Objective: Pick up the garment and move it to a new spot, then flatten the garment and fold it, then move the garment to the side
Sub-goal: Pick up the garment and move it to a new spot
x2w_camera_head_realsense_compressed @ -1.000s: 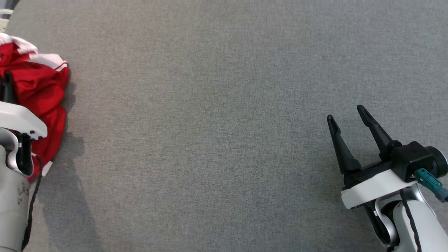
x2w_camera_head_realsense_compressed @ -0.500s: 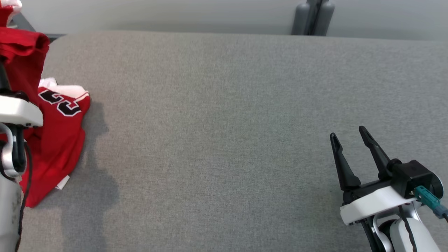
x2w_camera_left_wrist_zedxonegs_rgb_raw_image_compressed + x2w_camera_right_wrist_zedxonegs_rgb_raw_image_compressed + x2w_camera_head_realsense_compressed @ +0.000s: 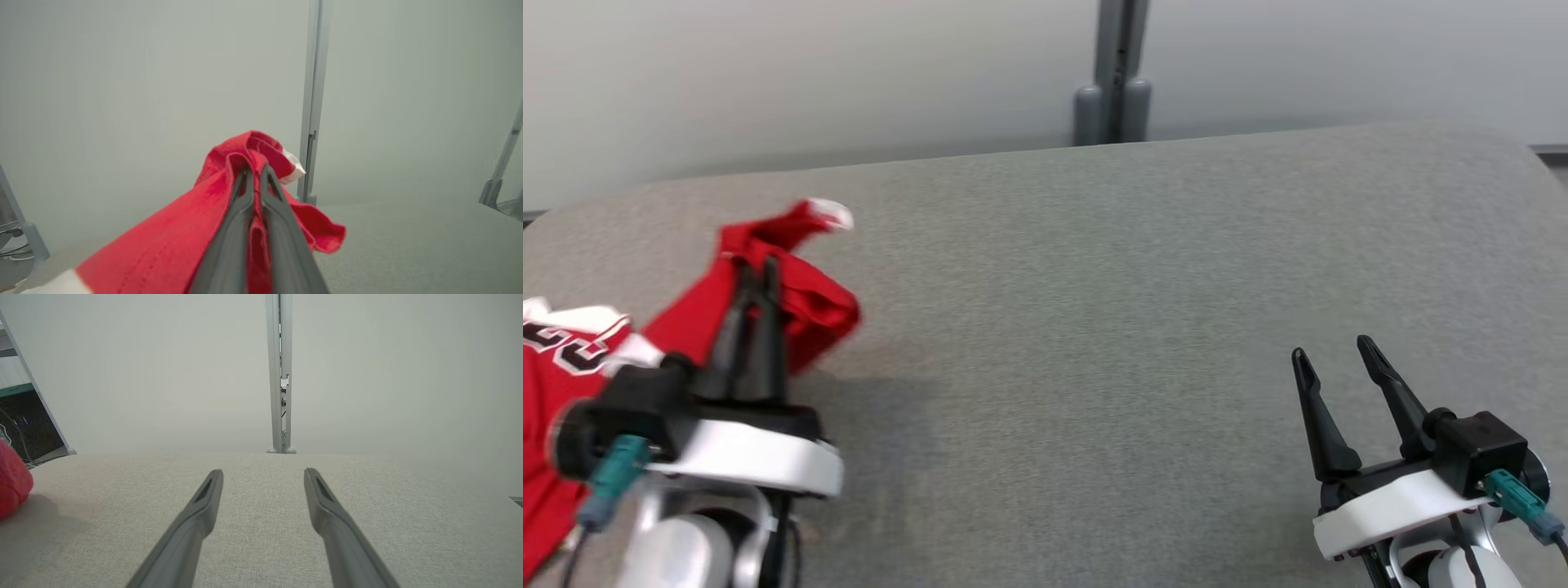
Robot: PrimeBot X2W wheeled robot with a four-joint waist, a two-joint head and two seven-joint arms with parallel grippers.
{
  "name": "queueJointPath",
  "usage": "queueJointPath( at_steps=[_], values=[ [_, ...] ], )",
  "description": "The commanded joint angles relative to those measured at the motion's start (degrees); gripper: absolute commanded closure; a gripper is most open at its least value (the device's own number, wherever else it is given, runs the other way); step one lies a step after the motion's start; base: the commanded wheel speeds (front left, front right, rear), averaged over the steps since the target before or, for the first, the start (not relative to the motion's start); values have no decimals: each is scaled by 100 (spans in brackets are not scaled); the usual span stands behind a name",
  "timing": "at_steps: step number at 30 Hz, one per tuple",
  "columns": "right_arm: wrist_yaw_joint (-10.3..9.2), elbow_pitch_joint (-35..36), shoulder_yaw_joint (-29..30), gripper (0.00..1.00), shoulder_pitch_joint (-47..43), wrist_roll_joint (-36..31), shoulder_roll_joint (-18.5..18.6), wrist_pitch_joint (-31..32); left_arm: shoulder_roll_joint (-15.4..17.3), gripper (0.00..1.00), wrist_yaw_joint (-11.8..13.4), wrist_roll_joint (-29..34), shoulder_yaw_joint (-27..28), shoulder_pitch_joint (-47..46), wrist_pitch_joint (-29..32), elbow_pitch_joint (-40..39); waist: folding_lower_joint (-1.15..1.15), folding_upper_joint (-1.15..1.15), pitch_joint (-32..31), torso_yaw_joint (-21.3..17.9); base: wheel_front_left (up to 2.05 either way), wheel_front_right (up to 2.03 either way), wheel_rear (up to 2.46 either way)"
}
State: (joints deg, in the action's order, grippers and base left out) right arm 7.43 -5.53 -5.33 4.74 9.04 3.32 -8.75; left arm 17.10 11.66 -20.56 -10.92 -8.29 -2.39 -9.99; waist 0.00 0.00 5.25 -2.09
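A red jersey [image 3: 821,302] with white trim sits bunched at the left side of a grey fabric-covered table [image 3: 1094,327]. One fold is pinched between the closed fingers of the robot's left gripper [image 3: 757,265] and raised off the surface. The rest trails toward the left edge, where black-and-white numerals show. Its shadow falls on the fabric beneath. Well apart, at the lower right, the right gripper [image 3: 1331,349] hovers over the table, fingers spread apart and empty. Behind the table stand a grey post [image 3: 1112,82] and a pale wall [image 3: 768,82].
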Motion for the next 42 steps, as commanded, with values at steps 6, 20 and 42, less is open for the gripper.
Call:
queueJointPath(
  at_steps=[6,20,42],
  values=[
    [11,77,34,0,120,60,-20,-17,-366,100,-395,0,-893,-271,336,232,0,0,318,-730,0,0,0],
    [11,-401,-324,0,706,557,-35,-458,-1188,100,-1437,305,-2341,-2533,966,1725,0,0,1373,-2136,0,0,0],
    [11,-801,-249,0,927,594,-26,-655,-1345,0,-1632,-398,-2944,-2762,750,3310,0,0,1234,-1838,0,0,0]
  ],
)
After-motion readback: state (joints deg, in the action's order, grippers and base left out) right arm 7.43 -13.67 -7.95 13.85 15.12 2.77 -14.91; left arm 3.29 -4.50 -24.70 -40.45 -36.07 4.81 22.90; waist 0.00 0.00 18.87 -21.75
